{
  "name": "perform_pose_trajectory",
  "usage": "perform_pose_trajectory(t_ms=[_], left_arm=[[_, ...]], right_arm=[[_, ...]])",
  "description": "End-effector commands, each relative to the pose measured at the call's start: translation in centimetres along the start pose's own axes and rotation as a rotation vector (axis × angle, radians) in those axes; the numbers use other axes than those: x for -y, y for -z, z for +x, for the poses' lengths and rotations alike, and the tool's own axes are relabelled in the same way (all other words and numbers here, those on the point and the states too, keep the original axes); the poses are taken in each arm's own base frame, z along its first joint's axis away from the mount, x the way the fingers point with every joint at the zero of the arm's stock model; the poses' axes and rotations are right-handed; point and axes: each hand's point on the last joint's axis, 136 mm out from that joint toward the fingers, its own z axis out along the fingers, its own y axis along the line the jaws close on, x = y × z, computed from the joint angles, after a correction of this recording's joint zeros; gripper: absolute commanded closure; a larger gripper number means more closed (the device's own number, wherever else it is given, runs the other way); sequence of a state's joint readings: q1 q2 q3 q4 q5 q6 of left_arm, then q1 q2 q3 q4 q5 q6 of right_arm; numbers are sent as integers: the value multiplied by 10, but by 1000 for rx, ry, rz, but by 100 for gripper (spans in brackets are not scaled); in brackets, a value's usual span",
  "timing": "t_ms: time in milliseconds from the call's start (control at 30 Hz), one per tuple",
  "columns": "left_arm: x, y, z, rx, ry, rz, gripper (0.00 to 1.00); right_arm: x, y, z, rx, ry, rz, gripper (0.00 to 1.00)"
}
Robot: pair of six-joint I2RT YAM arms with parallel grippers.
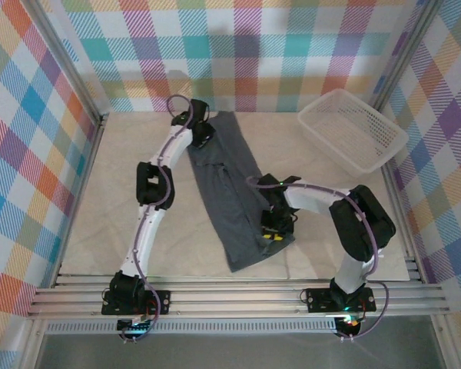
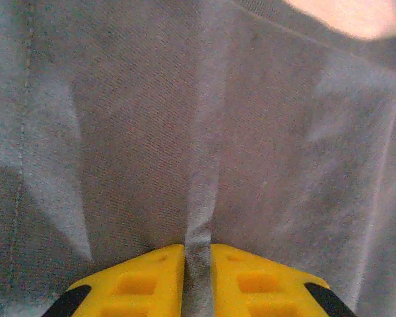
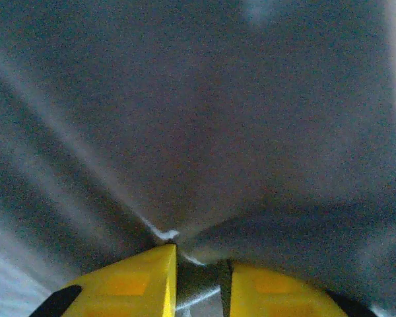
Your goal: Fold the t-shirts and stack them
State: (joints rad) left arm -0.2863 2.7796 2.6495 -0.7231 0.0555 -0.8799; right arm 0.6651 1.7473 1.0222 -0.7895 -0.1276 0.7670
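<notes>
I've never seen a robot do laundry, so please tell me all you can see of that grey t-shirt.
The t-shirt is plain dark slate-grey soft cloth, no print. It lies creased in a long narrow strip slanting across the beige table. The left gripper is opening over a raised ridge at its far end; the right gripper is opening at a fold near its near end.

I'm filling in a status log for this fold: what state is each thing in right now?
t-shirt: folded into a long strip, lying flat, being let go at both ends.
left hand: slightly open and opening over a ridge of cloth at the t-shirt's far end.
right hand: slightly open and opening at the t-shirt's near end.
basket: upright, apart from the t-shirt.
</notes>
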Motion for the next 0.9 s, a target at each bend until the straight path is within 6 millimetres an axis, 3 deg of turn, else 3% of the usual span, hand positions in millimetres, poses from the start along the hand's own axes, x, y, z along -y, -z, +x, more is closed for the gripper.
perform_pose_trajectory(t_ms=[0,100,167,267,367,500,600,667,767,867], left_arm=[[28,-30,51,-134,15,126,80],[42,-29,53,-121,12,174,77],[53,-13,43,-92,-2,192,70],[85,37,17,-12,-64,252,58],[103,94,-1,50,-106,262,54],[96,164,5,58,-167,198,53],[53,191,41,-10,-179,143,52],[7,203,72,-88,-166,78,53],[-70,228,143,-275,-169,1,55],[-143,254,221,-471,-217,-76,56]], right_arm=[[-34,-17,23,-104,-52,-53,74],[-56,-17,25,-127,-48,-87,74],[-61,-8,21,-101,-51,-101,74],[-65,16,13,-43,-37,-140,69],[-63,40,9,-3,-43,-175,64],[-39,80,5,73,-65,-203,60],[-12,95,6,125,-90,-240,57],[7,93,10,137,-106,-257,56],[31,82,26,106,-105,-252,55],[40,60,47,17,-76,-241,54]])
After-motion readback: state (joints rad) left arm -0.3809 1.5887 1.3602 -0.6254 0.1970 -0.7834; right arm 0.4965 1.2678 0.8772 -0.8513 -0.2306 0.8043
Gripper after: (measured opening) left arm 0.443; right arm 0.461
